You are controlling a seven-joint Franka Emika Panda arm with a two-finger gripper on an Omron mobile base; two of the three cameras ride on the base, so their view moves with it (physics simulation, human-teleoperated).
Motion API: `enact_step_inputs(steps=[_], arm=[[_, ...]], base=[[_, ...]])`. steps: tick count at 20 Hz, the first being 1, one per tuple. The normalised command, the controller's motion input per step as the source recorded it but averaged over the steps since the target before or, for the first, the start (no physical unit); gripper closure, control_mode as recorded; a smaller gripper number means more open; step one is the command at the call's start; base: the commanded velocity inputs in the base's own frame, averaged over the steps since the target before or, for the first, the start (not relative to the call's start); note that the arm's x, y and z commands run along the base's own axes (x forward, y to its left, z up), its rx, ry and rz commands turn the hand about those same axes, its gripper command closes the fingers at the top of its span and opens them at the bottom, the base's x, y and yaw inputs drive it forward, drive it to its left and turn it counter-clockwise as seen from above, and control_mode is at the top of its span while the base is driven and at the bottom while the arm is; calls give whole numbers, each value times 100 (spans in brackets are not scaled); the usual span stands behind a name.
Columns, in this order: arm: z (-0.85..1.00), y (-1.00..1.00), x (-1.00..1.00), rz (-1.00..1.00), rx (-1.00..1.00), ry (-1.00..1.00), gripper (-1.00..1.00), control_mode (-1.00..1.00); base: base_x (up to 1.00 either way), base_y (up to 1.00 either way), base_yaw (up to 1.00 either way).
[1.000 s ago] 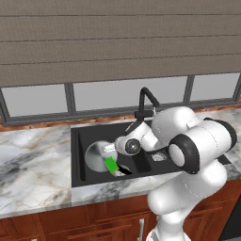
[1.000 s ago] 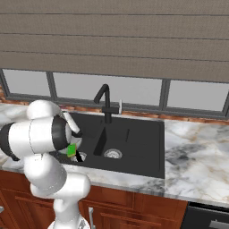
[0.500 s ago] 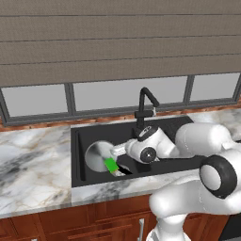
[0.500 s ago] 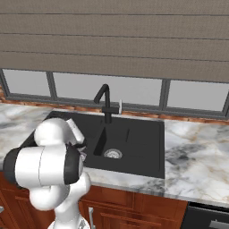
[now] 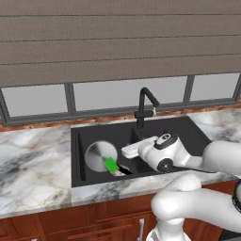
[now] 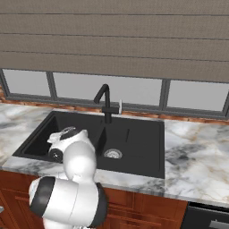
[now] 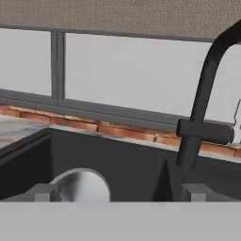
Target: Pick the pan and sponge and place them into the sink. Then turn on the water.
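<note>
pan (image 5: 100, 156) tilted up on edge in the sink's (image 5: 81, 141) left basin | sponge (image 5: 111, 165) on pan's front-right rim, seemingly touching it | gripper (image 7: 120, 192) over the sink's middle, spread wide, holding nothing, aimed at the back wall | faucet (image 5: 145, 108) at sink's back edge; water flow hard to tell

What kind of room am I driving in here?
A kitchen, by the look of it: a black double-basin sink with a gooseneck faucet, set in a marble counter over wooden cabinets.
</note>
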Motion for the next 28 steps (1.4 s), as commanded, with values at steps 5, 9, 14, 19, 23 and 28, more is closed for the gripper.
enact_step_inputs(steps=[5,9,14,19,23,28], arm=[[8,-55,0,4,0,-17,-100,-100],[11,-58,0,4,0,-16,-100,-100],[13,-55,6,4,0,-12,-100,-100],[8,-47,18,1,0,-4,-100,-100],[6,-47,19,0,0,0,-100,-100],[7,-52,17,0,0,0,-100,-100]], base=[[0,0,0],[0,0,0],[0,0,0],[0,0,0],[0,0,0],[0,0,0]])
